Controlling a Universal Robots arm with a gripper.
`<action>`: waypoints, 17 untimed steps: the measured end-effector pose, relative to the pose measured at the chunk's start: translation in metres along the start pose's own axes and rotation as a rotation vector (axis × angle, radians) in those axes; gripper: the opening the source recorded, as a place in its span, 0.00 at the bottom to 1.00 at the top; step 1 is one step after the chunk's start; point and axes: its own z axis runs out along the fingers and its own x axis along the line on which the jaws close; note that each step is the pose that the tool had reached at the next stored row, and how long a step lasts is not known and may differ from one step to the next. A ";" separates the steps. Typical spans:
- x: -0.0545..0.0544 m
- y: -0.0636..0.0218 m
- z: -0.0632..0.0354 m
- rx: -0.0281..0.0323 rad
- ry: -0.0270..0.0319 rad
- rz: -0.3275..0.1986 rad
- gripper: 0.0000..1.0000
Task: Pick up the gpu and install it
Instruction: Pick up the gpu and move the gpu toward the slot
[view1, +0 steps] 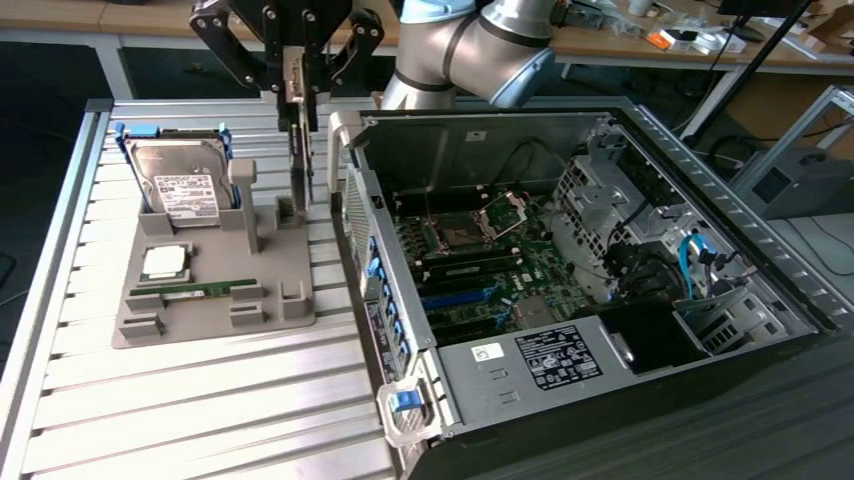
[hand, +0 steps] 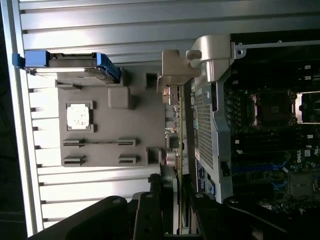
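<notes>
Legible text: "DELL" on the motherboard; printed labels on hard drive (view1: 182, 190) and power supply (view1: 561, 355) unreadable.

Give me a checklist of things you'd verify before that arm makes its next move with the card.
1. Grip: ok. The gripper is closed on the gpu, which hangs on edge below it.
2. gpu clear of the grey holder: cannot tell. Its lower end sits close to one of the holder's posts.
3. Computer case open: ok. The side is off and the motherboard is exposed.
4. Expansion slot free: cannot tell.
5. Other parts out of the way: ok. The hard drive, processor and memory stick sit in the holder, on the side of the card away from the case.
</notes>
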 end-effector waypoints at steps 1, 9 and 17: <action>-0.001 -0.0024 0.0000 -0.0001 0.0013 0.000 0.27; -0.017 -0.0166 0.0002 -0.0007 0.0148 0.000 0.27; -0.039 -0.0232 0.0005 0.0006 0.0331 0.000 0.27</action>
